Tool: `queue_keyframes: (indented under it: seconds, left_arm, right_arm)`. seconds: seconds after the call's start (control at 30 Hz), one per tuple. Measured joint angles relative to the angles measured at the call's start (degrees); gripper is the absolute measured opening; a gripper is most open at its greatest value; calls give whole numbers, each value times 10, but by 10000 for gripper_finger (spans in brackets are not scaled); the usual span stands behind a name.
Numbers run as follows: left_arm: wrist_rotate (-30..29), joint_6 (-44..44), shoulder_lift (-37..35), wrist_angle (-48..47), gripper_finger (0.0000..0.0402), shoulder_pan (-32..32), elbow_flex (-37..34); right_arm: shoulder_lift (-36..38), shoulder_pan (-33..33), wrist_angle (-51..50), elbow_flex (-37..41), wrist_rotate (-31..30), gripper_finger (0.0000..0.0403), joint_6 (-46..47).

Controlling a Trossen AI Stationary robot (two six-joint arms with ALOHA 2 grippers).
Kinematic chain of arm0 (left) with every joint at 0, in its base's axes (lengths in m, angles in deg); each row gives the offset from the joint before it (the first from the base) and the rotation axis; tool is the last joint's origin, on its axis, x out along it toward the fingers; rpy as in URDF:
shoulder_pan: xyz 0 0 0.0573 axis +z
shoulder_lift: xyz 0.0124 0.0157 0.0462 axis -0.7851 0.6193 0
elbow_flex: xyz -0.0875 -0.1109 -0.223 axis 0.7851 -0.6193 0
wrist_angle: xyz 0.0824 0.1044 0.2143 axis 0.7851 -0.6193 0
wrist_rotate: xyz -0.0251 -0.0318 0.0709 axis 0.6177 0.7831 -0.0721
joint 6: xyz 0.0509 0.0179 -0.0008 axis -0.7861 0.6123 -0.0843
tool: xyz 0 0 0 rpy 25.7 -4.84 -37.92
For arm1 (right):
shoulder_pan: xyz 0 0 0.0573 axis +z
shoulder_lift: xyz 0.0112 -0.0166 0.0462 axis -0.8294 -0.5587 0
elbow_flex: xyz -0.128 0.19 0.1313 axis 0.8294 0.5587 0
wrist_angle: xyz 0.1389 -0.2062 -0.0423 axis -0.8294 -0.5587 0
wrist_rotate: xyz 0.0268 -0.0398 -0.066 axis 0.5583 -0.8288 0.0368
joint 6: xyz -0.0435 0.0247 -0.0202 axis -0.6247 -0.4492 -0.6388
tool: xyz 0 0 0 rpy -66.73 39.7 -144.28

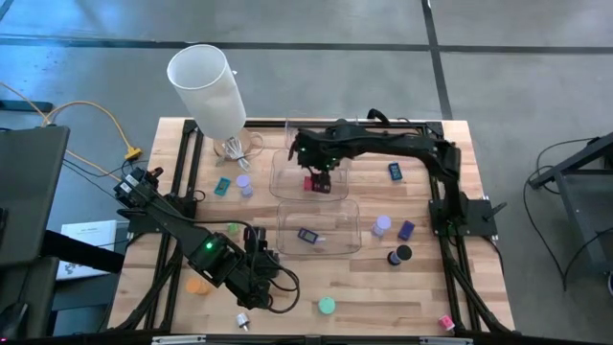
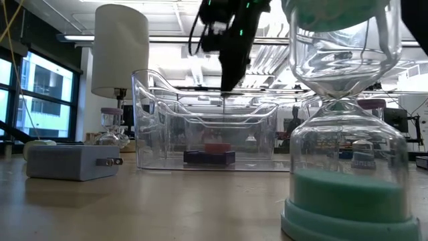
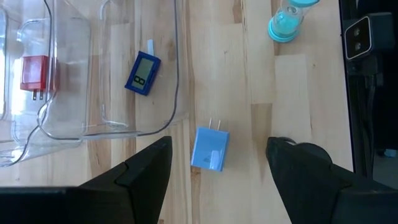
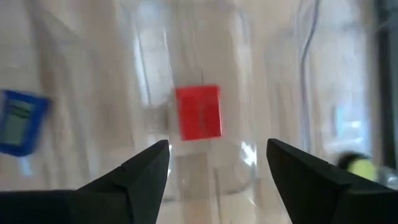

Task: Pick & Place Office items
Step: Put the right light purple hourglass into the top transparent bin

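Three clear bins stand mid-table, a far one [image 1: 287, 168], a middle one and a near one [image 1: 350, 240]. A red block [image 4: 199, 112] lies flat on the middle bin's floor [image 1: 316, 184]. My right gripper [image 4: 217, 163] hangs open above that block, clear of it, and shows high over the bins in the low view [image 2: 231, 73]. A dark blue block with a small screen [image 3: 143, 73] lies in the near bin [image 1: 308, 235]. My left gripper [image 3: 217, 163] hovers open at the near left [image 1: 263, 278], over a light blue plug block [image 3: 210, 149] lying on the wood beside the near bin's corner.
A tall white cylinder [image 1: 206, 86] stands at the far left. A teal hourglass [image 1: 327, 306] stands near the front edge. Loose pieces lie around: lavender disc [image 1: 382, 225], purple block [image 1: 406, 230], black disc [image 1: 399, 255], blue block [image 1: 394, 172], orange disc [image 1: 197, 285], pink block [image 1: 445, 323].
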Motion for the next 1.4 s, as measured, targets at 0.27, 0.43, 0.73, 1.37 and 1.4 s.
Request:
queue_keyframes:
  seconds: [0.27,0.43,0.73,1.37,1.4]
  left_arm:
    - [0,1,0,0,254,0,0]
    - [0,1,0,-1,254,0,0]
    - [0,3,0,2,254,0,0]
    - [2,2,0,4,254,0,0]
    - [2,2,0,5,254,0,0]
  right_arm:
    - [90,63,-79,0,3,259,55]
    - [127,111,-178,-1,3,259,122]
    - [192,163,-296,3,-18,255,251]
    - [328,374,-291,210,-27,246,406]
    - [328,384,-289,225,-29,246,407]
